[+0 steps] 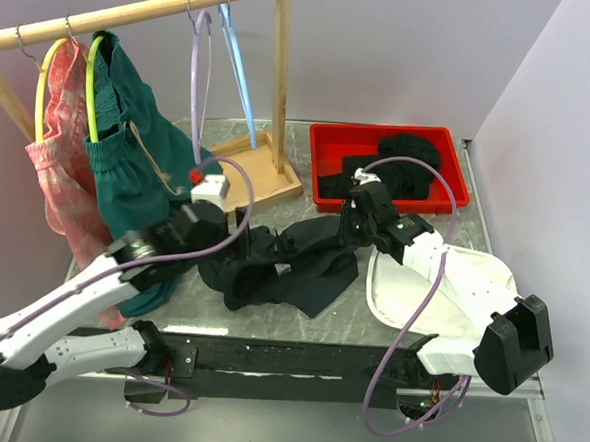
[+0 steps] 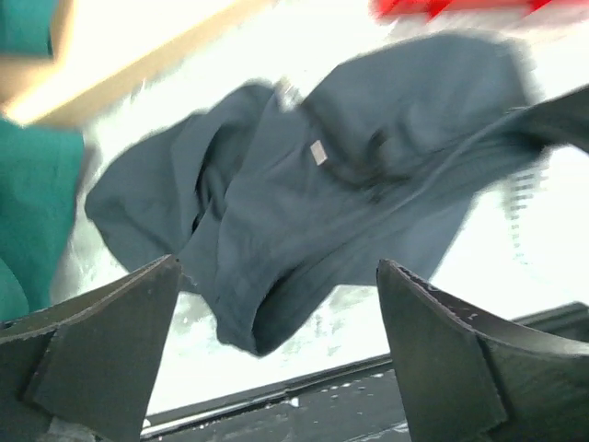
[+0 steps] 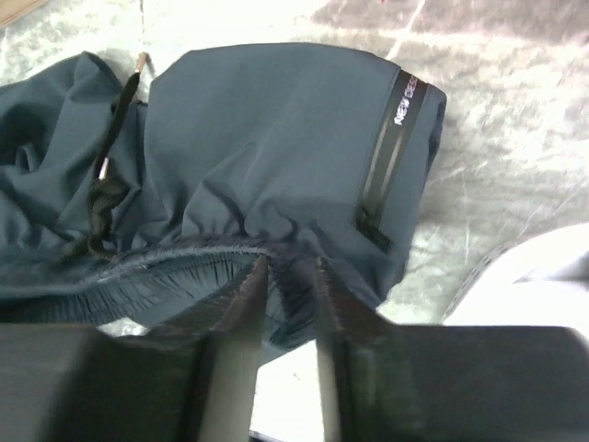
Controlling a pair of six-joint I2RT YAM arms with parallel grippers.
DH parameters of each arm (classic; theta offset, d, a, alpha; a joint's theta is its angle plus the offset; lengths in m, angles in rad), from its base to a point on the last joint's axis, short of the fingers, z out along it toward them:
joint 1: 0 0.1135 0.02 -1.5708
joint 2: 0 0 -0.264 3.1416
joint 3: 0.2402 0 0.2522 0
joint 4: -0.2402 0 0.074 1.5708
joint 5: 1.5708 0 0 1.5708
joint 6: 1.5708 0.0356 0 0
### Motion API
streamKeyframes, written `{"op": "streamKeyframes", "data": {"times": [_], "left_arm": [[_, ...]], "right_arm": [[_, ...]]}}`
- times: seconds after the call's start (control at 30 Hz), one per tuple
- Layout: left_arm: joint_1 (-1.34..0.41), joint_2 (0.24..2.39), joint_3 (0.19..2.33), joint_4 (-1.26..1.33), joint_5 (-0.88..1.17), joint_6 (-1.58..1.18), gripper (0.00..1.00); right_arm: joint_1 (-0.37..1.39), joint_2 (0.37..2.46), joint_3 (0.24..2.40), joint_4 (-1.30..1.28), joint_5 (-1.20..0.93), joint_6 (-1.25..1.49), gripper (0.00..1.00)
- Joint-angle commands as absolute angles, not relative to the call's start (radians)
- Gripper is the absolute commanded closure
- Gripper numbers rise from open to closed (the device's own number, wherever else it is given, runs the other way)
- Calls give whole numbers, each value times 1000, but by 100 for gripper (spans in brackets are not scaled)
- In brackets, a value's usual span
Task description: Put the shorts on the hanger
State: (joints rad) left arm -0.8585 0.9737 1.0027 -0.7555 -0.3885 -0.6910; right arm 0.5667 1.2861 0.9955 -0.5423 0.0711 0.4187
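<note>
Grasping stage: the shorts (image 1: 283, 260) lie crumpled on the worktop (image 1: 299, 326) — left claw (image 2: 276, 276) wide above them, right claw (image 3: 287, 267) narrow at the waistband (image 3: 166, 262) (gripping? cannot tell). Next: firm hold, then the hanger (image 1: 196, 85).

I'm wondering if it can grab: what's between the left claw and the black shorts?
Only open air separates left claw and shorts, shown in the left wrist view.

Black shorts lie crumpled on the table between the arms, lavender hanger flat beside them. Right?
No: the shorts do lie crumpled on the table, but the lavender hanger hangs from the wooden rail, as the top external view shows.
</note>
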Motion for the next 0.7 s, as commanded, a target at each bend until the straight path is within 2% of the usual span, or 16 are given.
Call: {"op": "streamKeyframes", "data": {"times": [0.0, 0.13, 0.2, 0.3, 0.47, 0.53, 0.67], "left_arm": [[-856, 905, 1152, -834, -330, -601, 7], [-856, 876, 1392, -861, -301, -554, 9], [-856, 897, 1500, -887, -334, -535, 10], [-856, 974, 1727, -936, -469, -508, 15], [-854, 1182, 2011, -1014, -801, -479, 15], [-839, 1299, 2119, -1060, -845, -477, 15], [-717, 1385, 2137, -985, -799, -416, 16]], "right_arm": [[568, 1276, 1025, -474, 98, 405, 62], [568, 1269, 1026, -451, 83, 403, 53], [568, 1275, 1032, -449, 75, 403, 52], [569, 1272, 1026, -439, 63, 403, 52], [569, 1264, 1016, -426, 42, 407, 51], [569, 1259, 1009, -420, 32, 407, 51], [572, 1246, 1005, -419, 22, 400, 51]]}}
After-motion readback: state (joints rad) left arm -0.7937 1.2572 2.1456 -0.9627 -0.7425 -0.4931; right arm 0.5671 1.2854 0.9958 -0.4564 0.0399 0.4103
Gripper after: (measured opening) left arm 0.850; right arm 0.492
